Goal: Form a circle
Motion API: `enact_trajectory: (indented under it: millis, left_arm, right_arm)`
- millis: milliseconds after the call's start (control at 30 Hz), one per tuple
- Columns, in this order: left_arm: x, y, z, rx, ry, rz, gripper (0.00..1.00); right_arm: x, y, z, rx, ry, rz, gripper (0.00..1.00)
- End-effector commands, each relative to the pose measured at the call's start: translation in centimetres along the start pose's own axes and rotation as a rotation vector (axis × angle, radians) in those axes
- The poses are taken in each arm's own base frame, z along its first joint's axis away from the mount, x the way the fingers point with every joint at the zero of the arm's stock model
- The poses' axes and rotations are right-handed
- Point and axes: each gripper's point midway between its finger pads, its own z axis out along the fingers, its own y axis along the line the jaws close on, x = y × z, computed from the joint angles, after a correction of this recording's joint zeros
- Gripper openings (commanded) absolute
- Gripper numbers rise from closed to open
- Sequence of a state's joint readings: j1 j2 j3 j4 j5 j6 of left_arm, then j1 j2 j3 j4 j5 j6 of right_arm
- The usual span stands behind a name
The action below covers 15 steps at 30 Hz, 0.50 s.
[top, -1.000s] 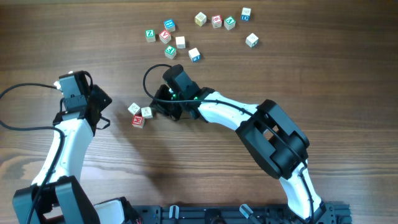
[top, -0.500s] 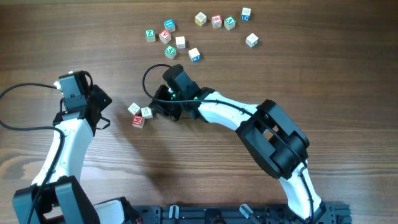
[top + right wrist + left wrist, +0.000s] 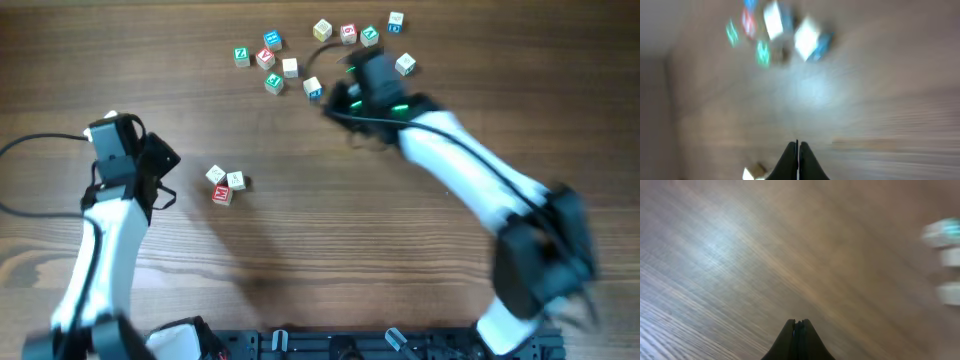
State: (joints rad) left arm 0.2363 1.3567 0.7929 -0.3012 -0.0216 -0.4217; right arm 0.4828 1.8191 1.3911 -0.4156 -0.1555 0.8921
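Worktop (image 3: pixel 330 260): plain wood, and everything sits on it.

Right arm (image 3: pixel 470 170) reaches to the far side, with its wrist in among the loose cubes (image 3: pixel 290 68). Left arm (image 3: pixel 105 230) is at the left side.

Circle cluster (image 3: pixel 226 184) lies mid-left: three cubes touching, with the red cube (image 3: pixel 222 195) on the near side.

Key relation: the cluster is near the left jaws, on their right, and well apart from the right jaws. So the left arm is the nearer one to it. The right jaws are nearer the supply. A white-and-blue cube (image 3: pixel 313 88) lies just to their left, and we'd guess that's the next pick. These are cubes, so there's no long axis to line up on.

Both pairs of jaws are pressed together with nothing between them.

Hard to read:
- The right arm is smeared overhead, so we can't place its fingertips there.
- Both wrist views are blurred and the cube letters are unreadable.
- The pale blobs (image 3: pixel 945 262) at the right edge of the left wrist view may be the cluster; we can't tell.
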Motion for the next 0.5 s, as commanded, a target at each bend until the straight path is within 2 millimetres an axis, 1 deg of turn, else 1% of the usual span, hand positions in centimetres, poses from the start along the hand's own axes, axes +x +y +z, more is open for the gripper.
enact_trajectory:
  millis: [0, 33, 67, 100, 133, 167, 200, 233, 267, 367, 467]
  left_arm:
    - [-2.3, -4.1, -6.9, 0.239, -0.106, 0.005, 0.04]
    - [-2.4, -4.6, -8.1, 0.273, -0.118, 0.011, 0.04]
    - [-2.5, -5.4, -10.6, 0.334, -0.151, 0.023, 0.04]
    - [-2.5, -5.9, -12.7, 0.374, -0.182, 0.034, 0.08]
    - [-2.4, -6.2, -14.5, 0.401, -0.213, 0.044, 0.14]
    - [-2.3, -6.3, -15.9, 0.420, -0.237, 0.051, 0.24]
    - [-2.1, -6.4, -17.5, 0.442, -0.268, 0.058, 0.48]
    - [-2.0, -6.4, -18.7, 0.458, -0.291, 0.063, 0.84]
    - [-1.8, -6.3, -19.6, 0.469, -0.310, 0.066, 1.00]
    - [-0.8, -5.6, -21.6, 0.481, -0.333, 0.068, 1.00]
    - [0.8, -4.7, -21.7, 0.459, -0.291, 0.064, 1.00]
  right_arm:
    - [-5.7, -1.1, -11.7, 0.195, -0.340, -0.262, 0.06]
    - [-6.0, -1.2, -13.9, 0.220, -0.371, -0.305, 0.11]
    - [-5.9, -1.3, -16.6, 0.236, -0.400, -0.351, 0.29]
    - [-5.5, -1.3, -18.6, 0.236, -0.410, -0.384, 0.44]
    - [-5.1, -1.4, -20.3, 0.233, -0.415, -0.399, 0.75]
    - [-4.7, -1.5, -21.7, 0.229, -0.420, -0.398, 0.89]
    - [-4.2, -1.8, -23.0, 0.227, -0.423, -0.399, 1.00]
    - [-3.8, -2.0, -24.0, 0.224, -0.426, -0.399, 1.00]
    - [-3.4, -2.1, -24.9, 0.221, -0.430, -0.398, 1.00]
    - [-2.4, -2.8, -26.9, 0.221, -0.429, -0.398, 1.00]
    - [-2.1, -3.1, -27.2, 0.224, -0.423, -0.389, 1.00]
